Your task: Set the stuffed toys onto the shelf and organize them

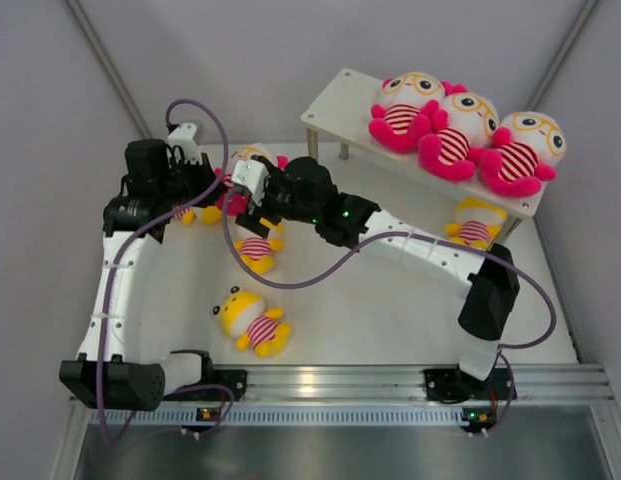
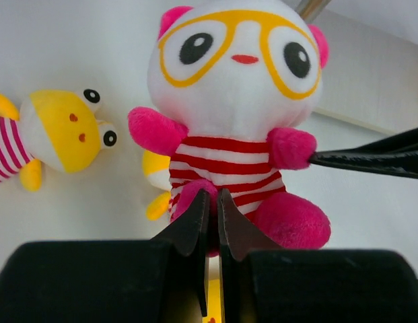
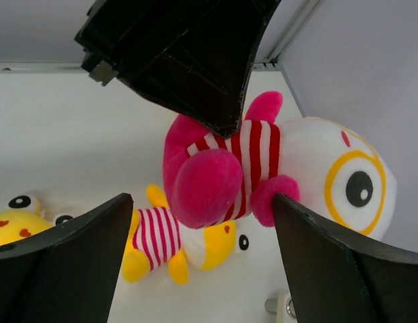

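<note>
A pink-limbed doll (image 2: 239, 101) with yellow glasses hangs upright above the table, left of the white shelf (image 1: 335, 100). My left gripper (image 2: 213, 194) is shut on its lower leg. My right gripper (image 3: 202, 202) is open around the same doll (image 3: 222, 175), one finger (image 2: 370, 158) touching its arm. From above, both grippers meet at this doll (image 1: 255, 156), the left (image 1: 218, 185) and the right (image 1: 245, 190). Three pink dolls (image 1: 450, 125) sit on the shelf's top board. Yellow dolls lie on the table (image 1: 258, 248) (image 1: 252, 320) (image 1: 195, 212); another (image 1: 475, 225) sits under the shelf.
The left end of the shelf's top board is bare. Grey walls close in on both sides. The right arm (image 1: 420, 250) stretches across the table's middle. A metal rail (image 1: 390, 385) runs along the near edge.
</note>
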